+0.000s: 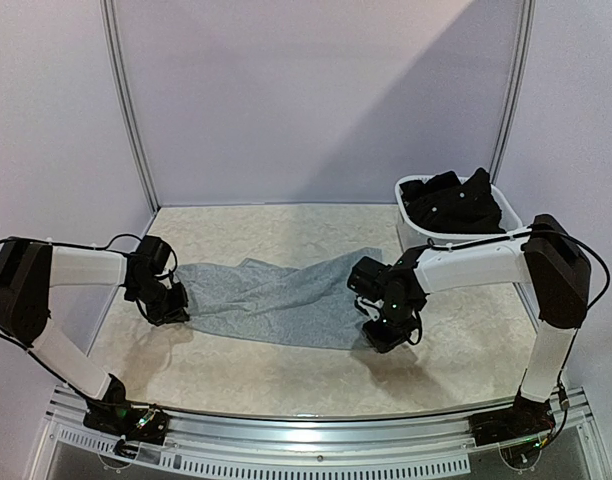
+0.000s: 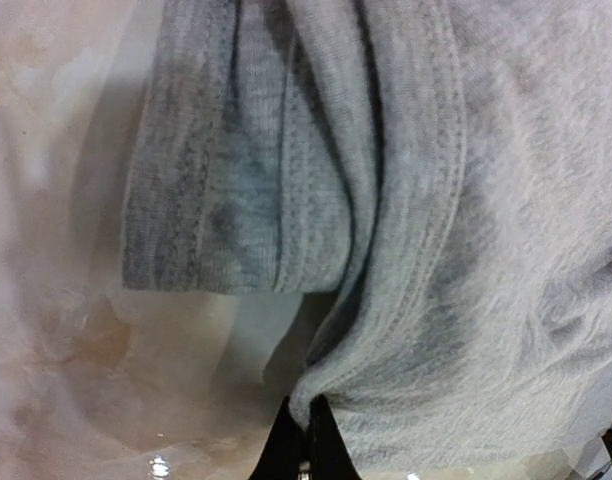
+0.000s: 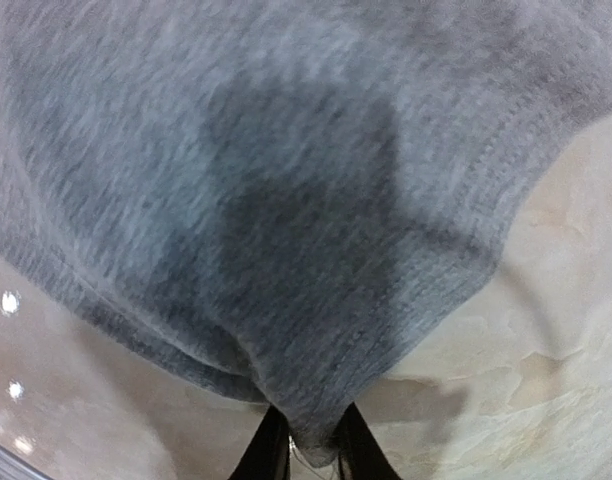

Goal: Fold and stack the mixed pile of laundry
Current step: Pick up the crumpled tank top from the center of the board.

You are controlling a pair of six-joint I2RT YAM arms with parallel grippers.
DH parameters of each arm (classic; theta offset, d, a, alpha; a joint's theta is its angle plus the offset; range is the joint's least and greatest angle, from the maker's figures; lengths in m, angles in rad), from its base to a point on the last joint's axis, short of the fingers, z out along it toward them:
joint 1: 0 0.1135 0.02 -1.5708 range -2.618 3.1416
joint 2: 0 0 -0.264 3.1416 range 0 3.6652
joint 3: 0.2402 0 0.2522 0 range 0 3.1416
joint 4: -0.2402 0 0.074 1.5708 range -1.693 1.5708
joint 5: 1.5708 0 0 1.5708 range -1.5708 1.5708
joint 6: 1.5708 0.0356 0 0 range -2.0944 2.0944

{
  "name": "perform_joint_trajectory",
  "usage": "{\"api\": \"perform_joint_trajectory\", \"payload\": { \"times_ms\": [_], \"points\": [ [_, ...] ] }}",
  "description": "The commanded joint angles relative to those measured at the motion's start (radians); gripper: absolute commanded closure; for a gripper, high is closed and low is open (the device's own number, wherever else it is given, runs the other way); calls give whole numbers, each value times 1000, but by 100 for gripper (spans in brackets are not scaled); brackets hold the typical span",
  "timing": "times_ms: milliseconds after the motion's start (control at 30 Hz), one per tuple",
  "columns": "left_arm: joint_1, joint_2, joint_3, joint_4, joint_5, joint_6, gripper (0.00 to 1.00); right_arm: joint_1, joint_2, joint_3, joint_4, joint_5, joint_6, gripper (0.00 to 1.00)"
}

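**Left arm.** The base link rises outward to an elbow at the far left. The forearm runs inward to the wrist, and the left gripper (image 1: 169,305) angles down to the table (image 1: 466,345).

- Its fingers (image 2: 286,455) are closed on the top (image 1: 276,300), pinching a gathered fold of the hem.
- In the left wrist view the cloth rises from the pinch point and fills the space ahead of and to the right of the fingers.
- A folded, double-stitched hem hangs ahead and to the left.
- Bare table shows to the left of the fingers.

**Right arm.** The base link rises to an elbow at the far right. The forearm runs inward to the wrist, and the right gripper (image 1: 383,335) points down at the table.

- Its fingers (image 3: 269,452) stand narrowly apart, with a bunched corner of the top's edge clamped between them.
- In the right wrist view the cloth spreads ahead of the fingers and to both sides.
- The cloth's stitched border curves away to the right.
- Bare table lies beside the fingers at lower left and at right.

**Top.** The light grey top is spread flat on the table and spans the gap between the two grippers. One end is at each set of fingers.

**Other items.** A basket (image 1: 406,232) stands beyond the right gripper, well apart from its fingers. It contains black garments (image 1: 456,205).
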Motion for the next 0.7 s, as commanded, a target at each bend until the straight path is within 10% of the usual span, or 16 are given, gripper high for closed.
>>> {"api": "perform_joint_trajectory", "payload": {
  "times_ms": [0,667],
  "points": [
    [-4,-9,-17,-13,5,13,100,10,35,-6,16,-10,-4,89],
    [-13,-311,254,-293,-41,20,100,-11,-81,383,-271,246,-54,100]
  ]
}}
